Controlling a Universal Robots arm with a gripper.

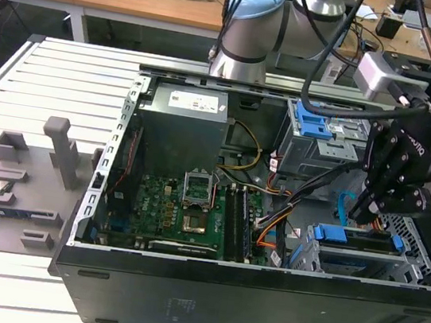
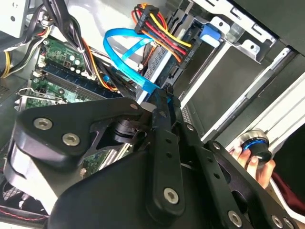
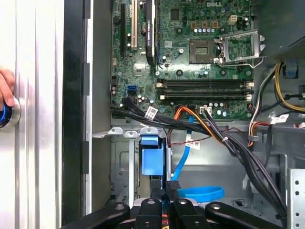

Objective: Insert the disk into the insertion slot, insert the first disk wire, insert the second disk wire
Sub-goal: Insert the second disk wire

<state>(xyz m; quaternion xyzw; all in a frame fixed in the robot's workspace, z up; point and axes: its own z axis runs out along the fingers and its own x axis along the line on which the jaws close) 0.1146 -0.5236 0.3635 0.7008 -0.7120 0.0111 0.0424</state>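
The disk [image 1: 357, 247], silver in its bright blue carrier [image 3: 152, 157], sits inside the low grey perforated insertion slot [image 1: 423, 239] at the case's front, on the exterior view's right. My gripper [image 1: 366, 213] hangs just over the disk's rear end. In the second wrist view its fingertips [image 2: 161, 98] are pinched on the end of a flat blue disk wire [image 2: 125, 53] that loops up beside the disk. A black plug with red, yellow and orange wires [image 2: 159, 26] lies at the disk's end [image 2: 159, 64]; whether it is seated I cannot tell.
The open black tower [image 1: 260, 304] holds a green motherboard [image 3: 200, 57], a grey power supply [image 1: 185, 121] and a taller cage with blue latches [image 1: 316, 131]. Black cable bundles [image 3: 238, 148] cross beside the slot. A hand [image 2: 255, 164] rests on a blue-ringed knob outside the case.
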